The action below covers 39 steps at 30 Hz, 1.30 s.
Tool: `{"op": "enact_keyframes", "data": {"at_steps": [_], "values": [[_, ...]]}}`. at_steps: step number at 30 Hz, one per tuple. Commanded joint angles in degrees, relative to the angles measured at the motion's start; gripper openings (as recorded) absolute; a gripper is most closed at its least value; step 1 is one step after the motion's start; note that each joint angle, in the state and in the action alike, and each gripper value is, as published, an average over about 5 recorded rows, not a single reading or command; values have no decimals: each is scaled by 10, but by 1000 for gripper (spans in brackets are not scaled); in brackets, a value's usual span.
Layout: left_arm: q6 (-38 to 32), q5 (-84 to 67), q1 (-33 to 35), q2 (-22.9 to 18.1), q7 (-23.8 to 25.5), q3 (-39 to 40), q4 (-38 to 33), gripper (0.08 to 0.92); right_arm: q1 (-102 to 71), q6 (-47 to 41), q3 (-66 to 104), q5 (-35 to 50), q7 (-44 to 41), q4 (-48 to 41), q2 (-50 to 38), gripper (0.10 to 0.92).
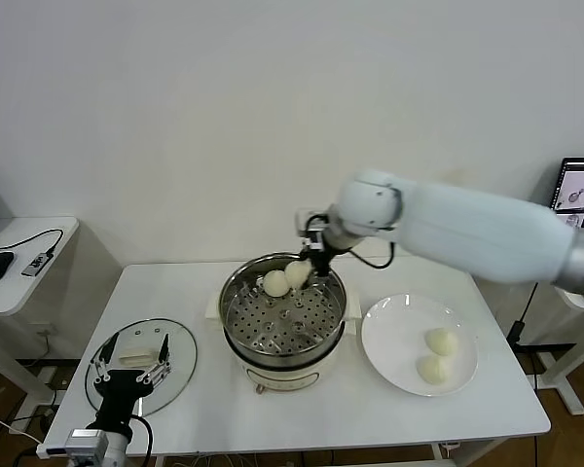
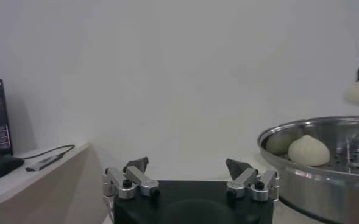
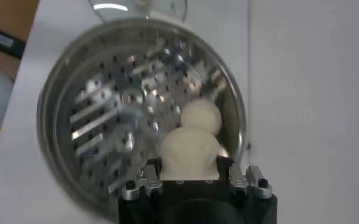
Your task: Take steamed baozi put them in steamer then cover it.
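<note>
Steamer [image 1: 283, 316] sits mid-tabletop [image 1: 370, 399] on its white base, w/ one bun [image 1: 274, 283] already on the perforated floor at the far side. Lid [image 1: 141, 355] lies flat on the tabletop near the front left edge, well apart from the steamer. Plate [image 1: 386, 350] is just beside the steamer on the right, w/ two buns [image 1: 435, 356] left on it. Right hand [image 1: 310, 265] is over the steamer's far rim, clamped on a second bun [image 3: 188, 153], which hangs just beside the one already inside. Left hand [image 2: 188, 176] waits well above the tabletop, fingers apart, holding nothing.

Risks, as I judge them:
- Release pt is crowded. The held bun looks close to touching the seated one; if let go from here it may land on it & roll, or end up stacked, not flat on the floor.
- It's near the far wall, so it could catch the rim or wedge against the wall.
- Soft dough may stick to a finger on opening & get dragged back up or out of the steamer.
- Two more buns need room; packing these at the far side is fine only if they stay put.
- A bun riding high would stop the lid seating later.
</note>
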Motion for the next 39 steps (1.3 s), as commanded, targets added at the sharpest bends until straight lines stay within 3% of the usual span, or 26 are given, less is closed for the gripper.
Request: {"op": "enact_keyframes", "data": {"at_steps": [1,16,21,27,33,39], "values": [[-2,2,0,-3,0,-1,4,823,-53,-19,4,29,28,-78,111,568],[-5,3,-1,-4,0,0,5,823,-99,-10,12,-15,20,-159,161,569],[-4,3,-5,-3,-1,1,7,823,-93,-3,22,-26,-2,-148,138,651],[-2,2,-11,2,-1,7,11,823,-12,5,41,-20,-84,-72,58,802],[-1,2,-18,2,-1,15,14,823,79,31,-3,-25,-144,38,-85,822],[-2,1,-19,10,-1,16,16,823,91,94,-40,-109,-205,143,-248,823]]}}
